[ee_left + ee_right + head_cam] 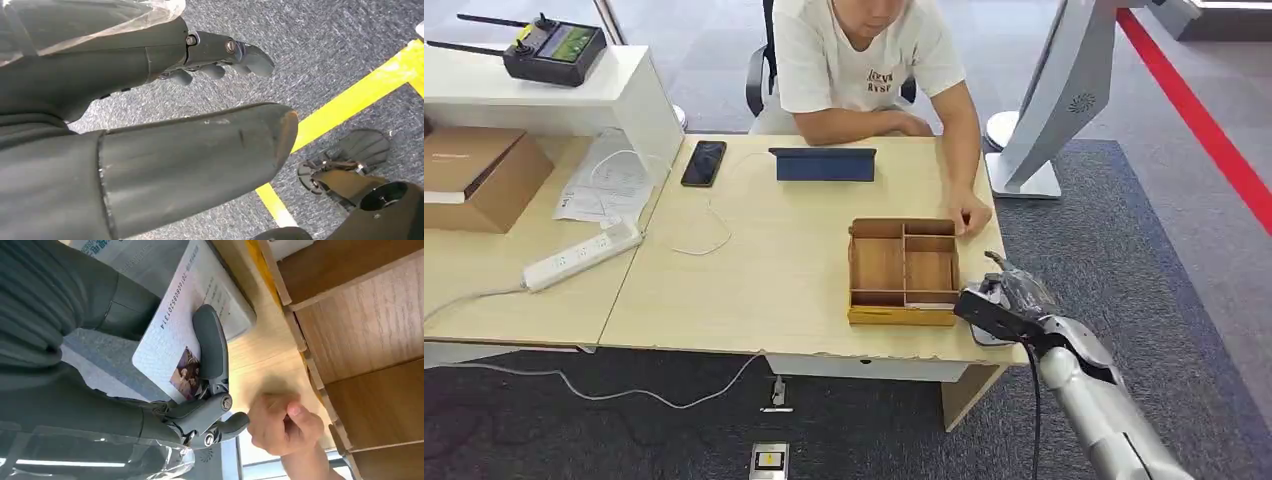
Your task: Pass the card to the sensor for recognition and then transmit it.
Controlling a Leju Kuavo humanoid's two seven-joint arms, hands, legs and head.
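My right hand (1004, 303) is at the table's front right corner, just right of the wooden box (902, 272). It holds a white card (175, 340) with a small photo and a printed number. One dark finger (210, 340) lies across the card's face, with the thumb behind it. The card rests over a white flat block (986, 336) on the table edge, which looks like the sensor. My left hand (150, 125) hangs over the grey carpet, fingers apart and holding nothing.
A person sits across the table, one hand (970, 216) resting by the box's far right corner. Also on the table are a blue tablet case (822, 163), a phone (704, 162) and a power strip (582, 255). A white stand (1064, 100) is at the right.
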